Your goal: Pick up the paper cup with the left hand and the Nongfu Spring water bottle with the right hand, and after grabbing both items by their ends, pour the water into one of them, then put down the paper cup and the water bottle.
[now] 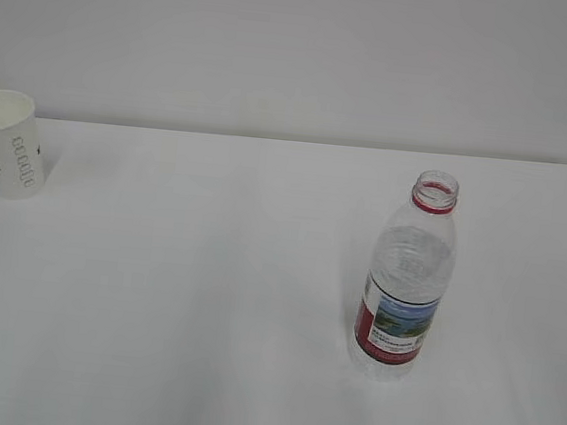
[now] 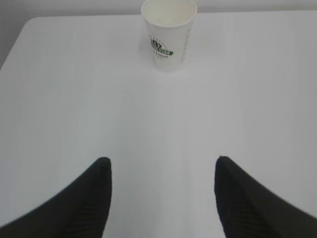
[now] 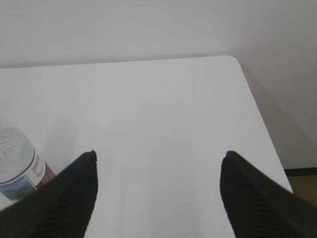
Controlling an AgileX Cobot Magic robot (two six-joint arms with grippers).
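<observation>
The white paper cup stands upright at the table's far left; in the left wrist view the paper cup is straight ahead, well beyond the jaws. My left gripper is open over bare table with nothing between its fingers. The uncapped Nongfu Spring water bottle stands upright right of centre, its red label low on the body. In the right wrist view the bottle shows at the lower left, beside and outside the left finger. My right gripper is open and empty. Water is not discernible. Neither arm shows in the exterior view.
The white table meets a plain wall at the back. Its rounded far right corner and right edge show in the right wrist view, with dark floor beyond. A table edge runs at the left wrist view's upper left.
</observation>
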